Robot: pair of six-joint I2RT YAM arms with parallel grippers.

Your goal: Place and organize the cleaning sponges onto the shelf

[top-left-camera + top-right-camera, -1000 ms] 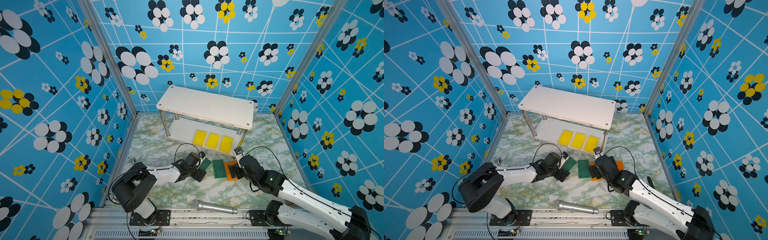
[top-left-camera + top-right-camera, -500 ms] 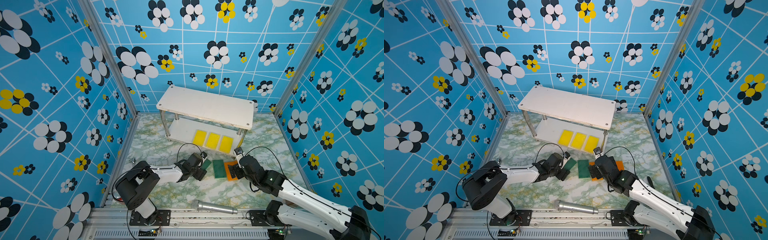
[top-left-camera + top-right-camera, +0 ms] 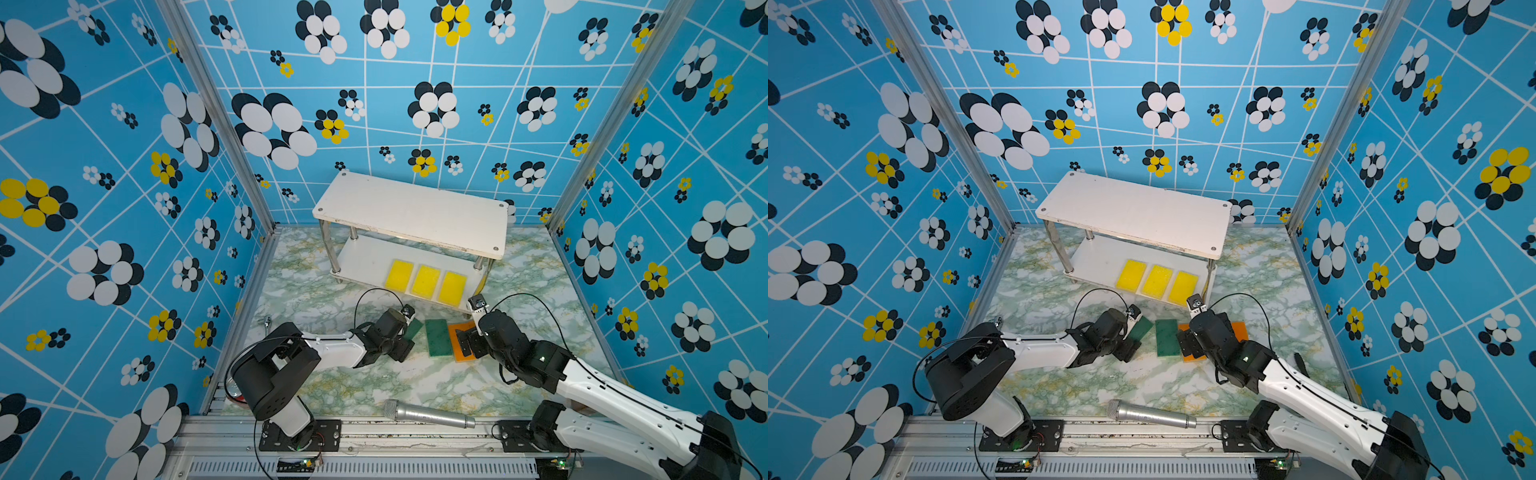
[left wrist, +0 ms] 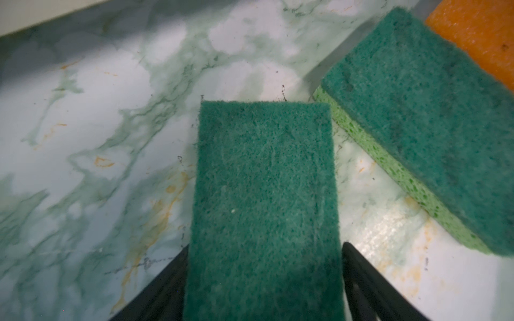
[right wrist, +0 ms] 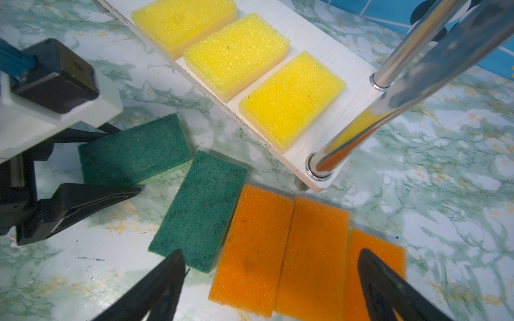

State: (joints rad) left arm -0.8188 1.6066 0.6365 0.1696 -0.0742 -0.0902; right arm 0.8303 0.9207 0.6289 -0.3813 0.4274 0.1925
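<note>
The left pincer (image 4: 265,247) straddles a green sponge (image 4: 264,172) lying flat on the desk (image 3: 374,386), one jaw along each long side. The sponge's long axis runs straight out from the pincer, so any squeeze falls across the short width. The jaws sit tight beside the foam, but I cannot tell whether they are already pinching it or only flanking it.

From this grasp the shelf (image 3: 411,212) lies ahead and a little towards the robot's right, near but apart. Its lower board (image 3: 365,262) carries three yellow sponges (image 5: 236,52) side by side at the right-hand end, their long axes running front to back. The bare stretch of that board is at the left end, the side nearer the left arm. The sponge points slantwise at the board's front edge, so a small wrist turn looks needed to line it up with the yellow row.

A second green sponge (image 4: 434,119) rests just beside the first, angled away from it, its corner touching the first sponge's far end. A careless lift could nudge it.

The right pincer (image 5: 271,254) hangs wide open and empty over three orange sponges (image 5: 281,250) laid edge to edge on the desk, close to the shelf's right front post. That arm is the nearer one for those.
</note>
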